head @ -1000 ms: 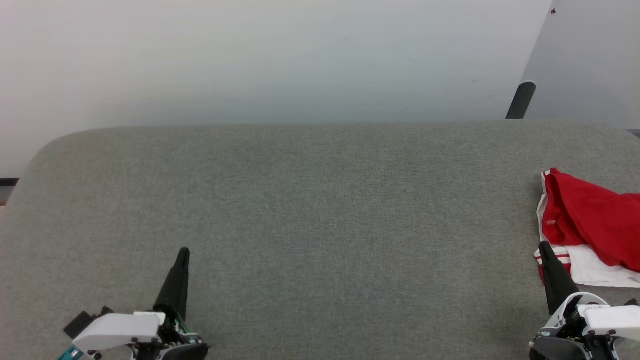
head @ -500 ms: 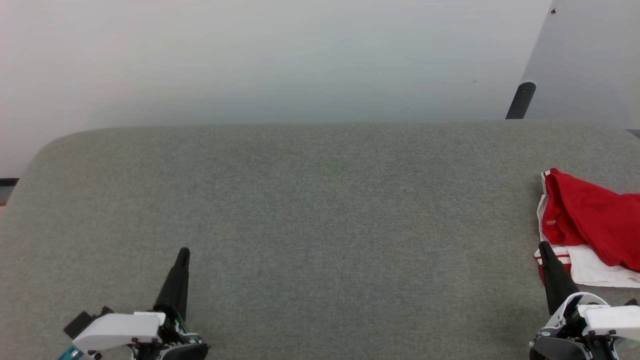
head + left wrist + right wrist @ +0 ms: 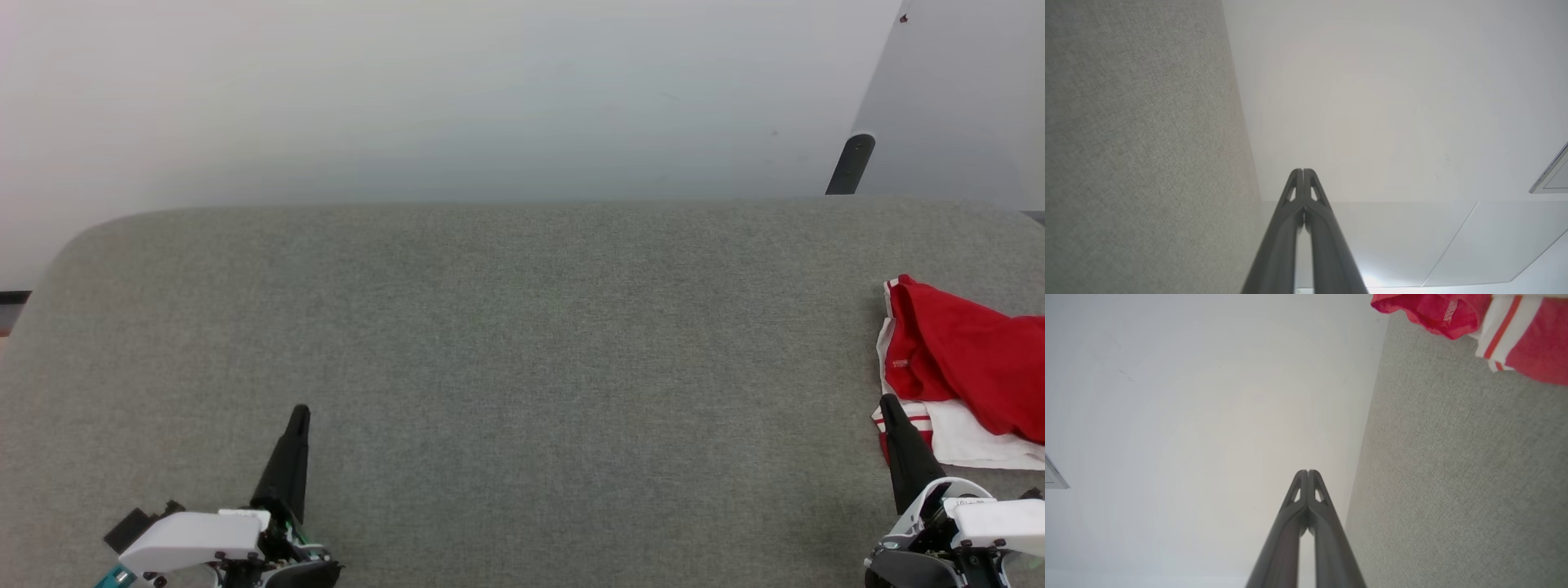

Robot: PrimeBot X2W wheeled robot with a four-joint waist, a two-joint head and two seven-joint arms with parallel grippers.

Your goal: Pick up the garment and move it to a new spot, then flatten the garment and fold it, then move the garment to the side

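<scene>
Left gripper (image 3: 299,413): clenched, tips pressed together, nothing in them. It sits over the near edge of the table (image 3: 522,327), toward the table's left end.

Right gripper (image 3: 887,403): also clenched and empty, over the table's near edge at its right end. The tip is just beside the garment's striped white sleeve; touching or not, cannot tell.

Count: two grippers, one garment (image 3: 963,359), one grey cloth-covered table, one dark post (image 3: 849,163) beyond the table's far edge on the right.

Garment: heaped, not laid flat, on the table's right end and cut off by the head view's border. The red body is bunched on top, with a white sleeve with red stripes under it on the side nearer the table's near edge.

Head view: both grippers together, the broad bare middle of the table, and a pale wall (image 3: 408,98) behind the far edge.

Left wrist view: adds a close look down its two dark fingers (image 3: 1288,228), shut to a single point, with the table's weave on one side and wall panel seams on the other.

Right wrist view: adds the garment from close up at the top corner, with the red stripes on the white trim plain and a small white label on the red cloth.
</scene>
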